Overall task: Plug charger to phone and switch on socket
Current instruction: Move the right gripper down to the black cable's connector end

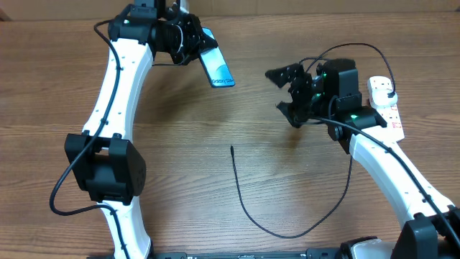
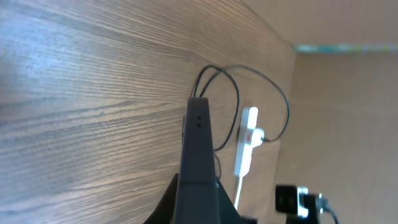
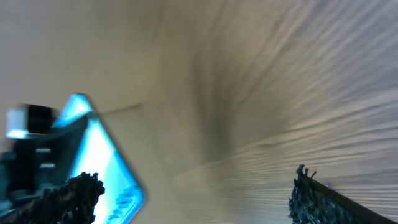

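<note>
The setting looks like a robotics lab or test bench. A table (image 1: 215, 216) with a plain wood-grain top carries two white-and-black robot arms, the left arm (image 1: 118, 79) and the right arm (image 1: 392, 162). Both rise from the near edge, with exposed black wiring running along their links. A flat beige wall (image 2: 348, 112) closes off the far side of the table. The few things present read as test props: a white socket (image 1: 384, 104) strip at the right edge, a loose black charger (image 1: 237, 188) cable on the wood, and a lit phone (image 1: 215, 68).
</note>
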`<state>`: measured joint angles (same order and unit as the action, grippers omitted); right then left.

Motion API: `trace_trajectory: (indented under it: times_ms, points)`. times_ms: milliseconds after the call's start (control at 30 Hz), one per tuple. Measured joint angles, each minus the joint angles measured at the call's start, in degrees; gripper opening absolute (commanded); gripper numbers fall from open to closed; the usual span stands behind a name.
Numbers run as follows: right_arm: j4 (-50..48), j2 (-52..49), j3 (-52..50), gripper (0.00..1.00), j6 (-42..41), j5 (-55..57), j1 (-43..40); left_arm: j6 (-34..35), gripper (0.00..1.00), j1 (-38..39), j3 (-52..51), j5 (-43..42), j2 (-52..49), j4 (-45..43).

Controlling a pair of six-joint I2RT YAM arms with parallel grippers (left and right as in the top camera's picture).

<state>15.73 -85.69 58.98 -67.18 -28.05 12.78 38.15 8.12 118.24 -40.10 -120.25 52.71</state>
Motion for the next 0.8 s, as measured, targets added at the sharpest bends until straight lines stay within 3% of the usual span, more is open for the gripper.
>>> trace_trajectory:
  times_ms: [167,433,800]
  points:
    - [9.9,0.0,0.2,1.00,12.6,1.8,0.1,-10.8,0.04,-0.3,0.0,-3.2,0.0,2.6]
    - [17.4,0.0,0.2,1.00,31.8,6.5,2.1,-26.7,0.04,-0.3,0.0,-5.1,0.0,5.9]
    - [18.0,0.0,0.2,1.00,39.4,16.5,13.5,-32.7,0.04,-0.7,0.0,-5.4,0.0,6.0]
